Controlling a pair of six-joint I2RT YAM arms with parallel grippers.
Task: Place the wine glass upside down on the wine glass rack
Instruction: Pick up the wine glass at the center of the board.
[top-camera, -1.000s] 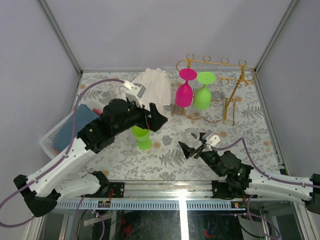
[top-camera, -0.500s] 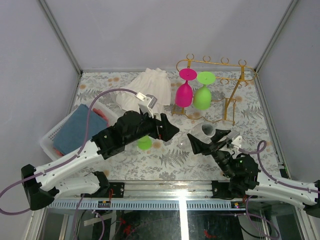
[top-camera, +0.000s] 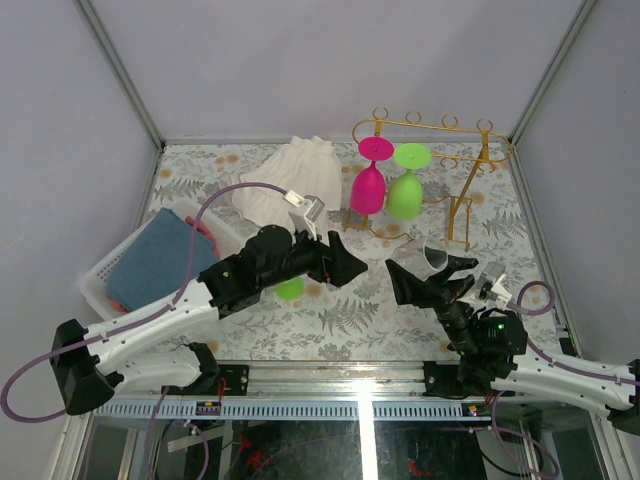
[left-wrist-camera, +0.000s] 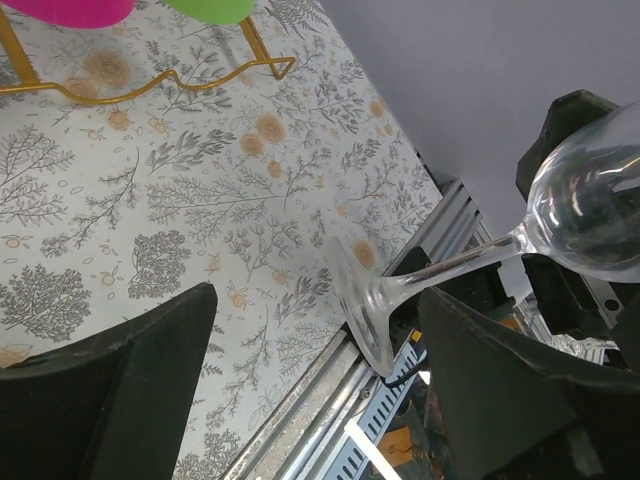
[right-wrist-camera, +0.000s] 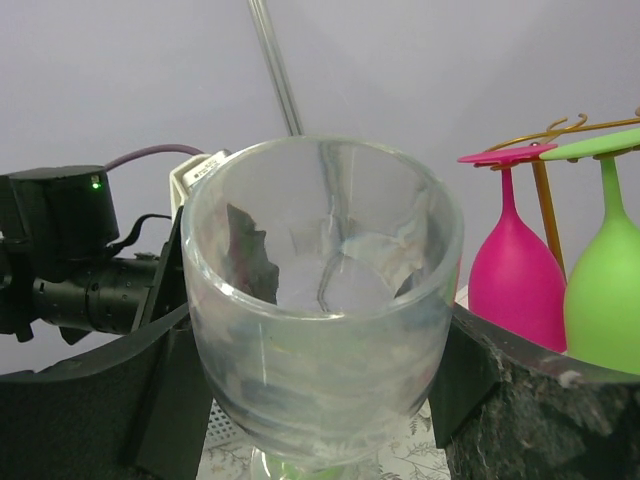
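At the table's (top-camera: 340, 325) back right stands the gold wine glass rack (top-camera: 440, 125), a pink glass (top-camera: 369, 188) and a green glass (top-camera: 405, 195) hanging upside down from its rails. A white basket (top-camera: 100, 275) sits at the left edge, with a white cloth (top-camera: 295, 175) behind it. Well in front of the rack, the right gripper (top-camera: 430, 265) clasps the clear wine glass (right-wrist-camera: 320, 330) by its bowl. The left gripper (left-wrist-camera: 315, 295) is spread wide, the glass's foot beyond its fingertips.

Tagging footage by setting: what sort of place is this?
Probably a robotics test cell, not a home: plain walls on metal posts box in a fern-print table holding a wine glass rack, with two robot arms bolted at its near edge.
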